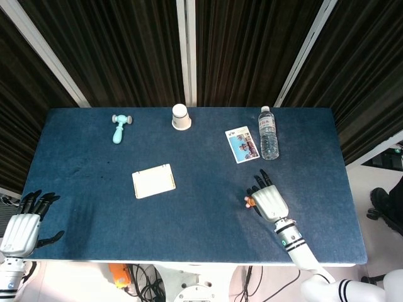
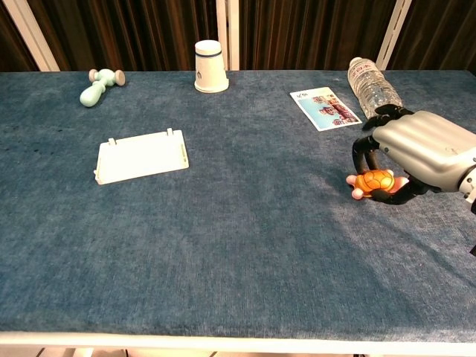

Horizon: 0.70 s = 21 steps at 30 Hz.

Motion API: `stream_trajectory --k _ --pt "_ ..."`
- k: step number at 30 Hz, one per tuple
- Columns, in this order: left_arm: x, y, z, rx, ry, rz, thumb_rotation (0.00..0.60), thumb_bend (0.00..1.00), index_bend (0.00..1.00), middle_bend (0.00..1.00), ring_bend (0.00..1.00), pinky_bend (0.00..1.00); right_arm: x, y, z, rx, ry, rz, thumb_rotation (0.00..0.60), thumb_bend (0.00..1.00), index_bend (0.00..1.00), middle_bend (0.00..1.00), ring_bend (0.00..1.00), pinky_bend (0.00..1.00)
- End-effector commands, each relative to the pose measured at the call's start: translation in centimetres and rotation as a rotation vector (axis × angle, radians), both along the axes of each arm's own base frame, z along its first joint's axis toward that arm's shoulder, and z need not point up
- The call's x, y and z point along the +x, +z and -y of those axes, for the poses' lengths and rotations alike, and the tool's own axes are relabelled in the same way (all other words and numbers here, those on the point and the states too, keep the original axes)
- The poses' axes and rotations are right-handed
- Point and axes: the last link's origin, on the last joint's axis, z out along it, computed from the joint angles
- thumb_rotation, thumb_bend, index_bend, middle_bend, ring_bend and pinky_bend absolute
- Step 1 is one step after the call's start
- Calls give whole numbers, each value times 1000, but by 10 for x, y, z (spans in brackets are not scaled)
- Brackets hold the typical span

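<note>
Right hand (image 2: pixel 416 155) curls over the orange turtle toy (image 2: pixel 374 181), fingers pinching its shell to secure it. Water bottle (image 2: pixel 371 84) lies just beyond. Left hand (image 1: pixel 21 226) idles above the table's front-left corner, fingers spread, holding nothing.

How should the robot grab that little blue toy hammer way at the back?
Probably by the handle. The toy hammer lies flat on the table, head toward the back edge, its handle pointing toward the robot. Coming from above, fingers closing across the thicker handle end, looks easiest. The left hand is on that side; the right hand holds the orange turtle toy.
</note>
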Motion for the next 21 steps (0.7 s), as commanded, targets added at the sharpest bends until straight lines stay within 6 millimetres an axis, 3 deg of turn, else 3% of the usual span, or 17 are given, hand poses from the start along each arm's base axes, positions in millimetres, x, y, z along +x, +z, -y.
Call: stream_trajectory --k 1,5,12,17,21 --pt "0 0 0 0 0 1 600 145 189 136 0 37 -1 1 0 1 -4 1 600 158 217 288 34 0" --pt "0 0 0 -2 1 0 600 144 189 136 0 37 -2 1 0 7 -10 0 600 159 251 351 35 0" --pt "0 0 0 -3 1 0 600 145 189 136 0 37 -2 -4 0 2 -13 -13 600 274 548 526 103 0" --pt "-1 0 0 -1 2 1 600 144 189 136 0 37 -1 -5 -1 -27 -1 -5 600 383 965 850 305 0" --pt "-1 0 0 -2 1 2 600 145 189 136 0 37 -2 -5 0 -44 2 3 600 379 1000 886 334 0"
